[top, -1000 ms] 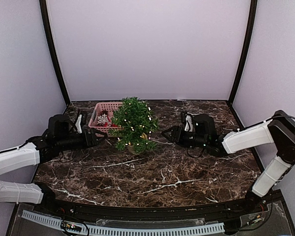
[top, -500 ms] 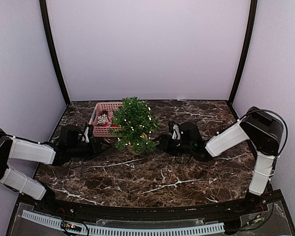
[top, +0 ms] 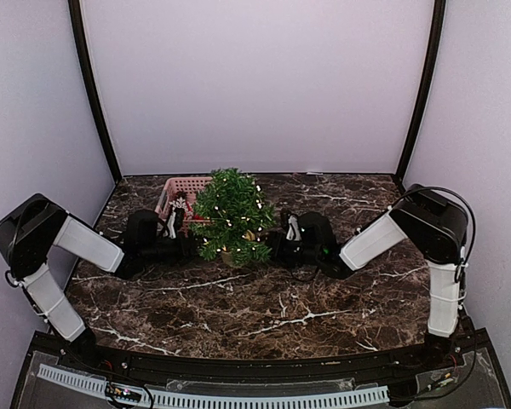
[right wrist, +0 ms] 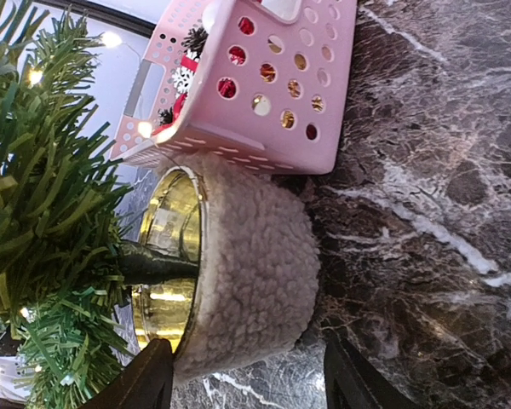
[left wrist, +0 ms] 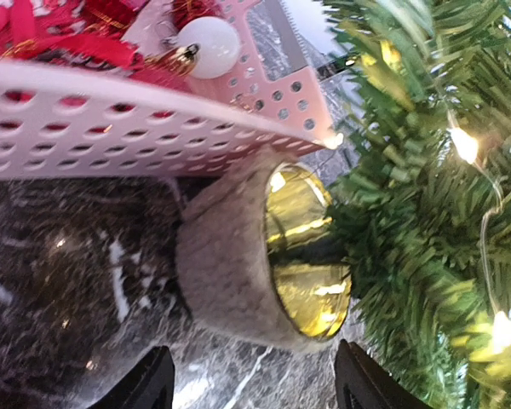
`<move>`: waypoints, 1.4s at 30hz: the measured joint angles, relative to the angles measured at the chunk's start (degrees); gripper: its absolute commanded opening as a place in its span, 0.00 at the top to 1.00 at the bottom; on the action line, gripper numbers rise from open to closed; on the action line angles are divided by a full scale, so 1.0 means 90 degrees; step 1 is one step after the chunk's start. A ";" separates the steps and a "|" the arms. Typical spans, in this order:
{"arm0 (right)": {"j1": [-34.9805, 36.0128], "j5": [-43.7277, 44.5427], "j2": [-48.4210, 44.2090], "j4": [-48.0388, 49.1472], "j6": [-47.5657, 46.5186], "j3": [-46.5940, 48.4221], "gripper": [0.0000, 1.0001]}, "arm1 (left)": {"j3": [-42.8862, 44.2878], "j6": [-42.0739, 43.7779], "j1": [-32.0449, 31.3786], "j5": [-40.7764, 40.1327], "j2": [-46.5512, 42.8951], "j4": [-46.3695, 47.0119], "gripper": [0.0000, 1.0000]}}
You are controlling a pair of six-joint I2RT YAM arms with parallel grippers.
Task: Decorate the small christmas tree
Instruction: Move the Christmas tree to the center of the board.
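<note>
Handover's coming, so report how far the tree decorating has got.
Done: lit string lights are on the small christmas tree. In hand: left gripper and right gripper flank its pot, both open, holding nothing. Left: the white ball and other ornaments lie in the pink basket, unhung.

Plain lilac wall panels and black corner posts are enclosing a dark marble-patterned tabletop, suggesting a robot lab booth.
</note>
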 measured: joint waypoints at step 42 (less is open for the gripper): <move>-0.0104 0.0192 -0.1112 0.0940 0.0231 -0.1863 0.70 | 0.1906 0.0627 -0.1260 -0.0075 0.1766 0.0104 0.68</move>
